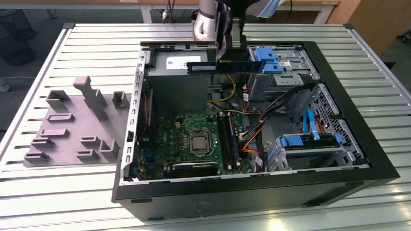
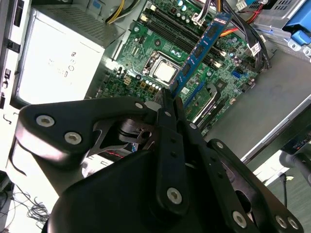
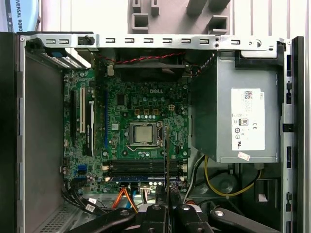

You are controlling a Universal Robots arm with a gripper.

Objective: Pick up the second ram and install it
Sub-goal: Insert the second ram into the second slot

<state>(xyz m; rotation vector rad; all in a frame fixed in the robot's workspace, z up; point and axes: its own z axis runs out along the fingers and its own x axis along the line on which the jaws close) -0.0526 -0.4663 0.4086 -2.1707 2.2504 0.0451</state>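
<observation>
My gripper [image 1: 226, 54] hangs over the back of the open computer case [image 1: 257, 192], shut on the second ram [image 1: 224, 66], a long dark blue-green stick held level above the case. In the second wrist view the ram [image 2: 201, 48] reaches out from the fingertips [image 2: 170, 99] over the motherboard. In the first wrist view the ram [image 3: 167, 160] shows edge-on as a thin dark line above the gripper [image 3: 167, 206], crossing the black memory slots [image 3: 141, 167]. Those slots [image 1: 228, 137] lie well below the stick, beside the processor socket [image 1: 200, 143].
A grey power supply [image 3: 243, 116] fills one side of the case. Blue drive brackets [image 1: 270, 60] and a second set [image 1: 308, 142] sit by the drive bays, with orange and black cables [image 1: 257, 127] between. A grey parts fixture [image 1: 77, 125] lies on the slatted table at the exterior view's left.
</observation>
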